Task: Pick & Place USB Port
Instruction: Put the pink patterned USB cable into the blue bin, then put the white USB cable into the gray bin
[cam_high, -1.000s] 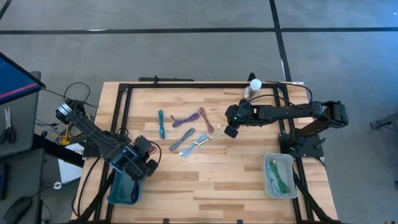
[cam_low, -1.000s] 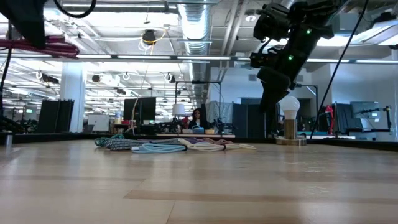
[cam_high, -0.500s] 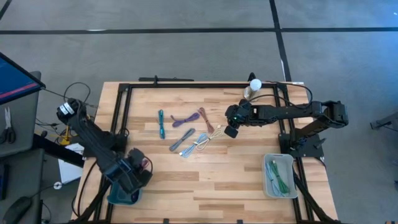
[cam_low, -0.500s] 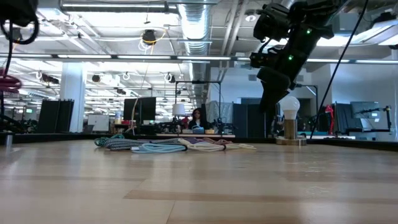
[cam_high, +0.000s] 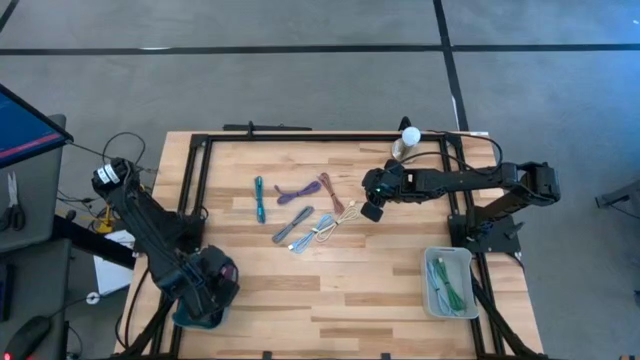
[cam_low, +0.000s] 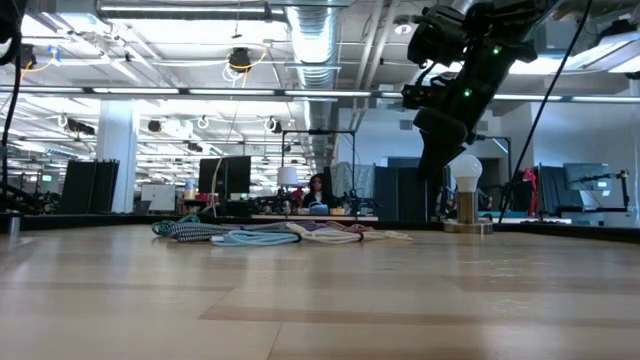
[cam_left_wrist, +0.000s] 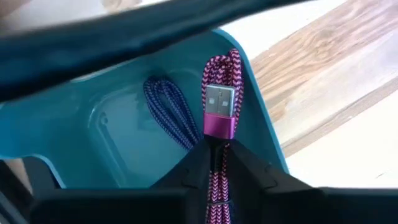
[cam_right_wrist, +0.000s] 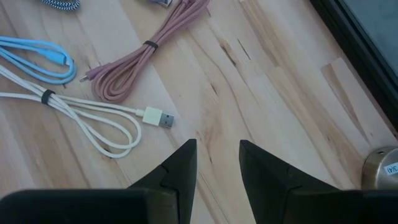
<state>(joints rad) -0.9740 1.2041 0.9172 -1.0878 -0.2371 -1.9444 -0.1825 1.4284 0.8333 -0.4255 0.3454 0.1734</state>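
1. The left end effector (cam_left_wrist: 214, 163) is clamped on a magenta braided USB cable (cam_left_wrist: 221, 93), its metal plug pointing out past the fingertips. It hangs directly over the teal bin (cam_left_wrist: 118, 155), which sits at the desk's (cam_high: 370, 290) near-left corner in the high view.
2. A blue braided cable (cam_left_wrist: 168, 115) already lies coiled on the floor of the teal bin, just beside the spot under the magenta one.
3. The right end effector (cam_right_wrist: 214, 163) waits with its fingers apart, well away from the teal bin, over bare wood near a white USB cable (cam_right_wrist: 93, 121), a pink cable (cam_right_wrist: 146, 56) and a light-blue cable (cam_right_wrist: 37, 53).
4. The step in hand looks like the drop into the teal bin.
5. Risks, as I judge them:
   - The magenta cable hangs close to the bin's wall; if let go there, its loop could drape over the rim and slide out onto the desk.
   - The stiff braid may snag on the fingers when they part, so the cable could be dragged back up as the arm lifts.
   - A low descent could knock the light bin and shift it.
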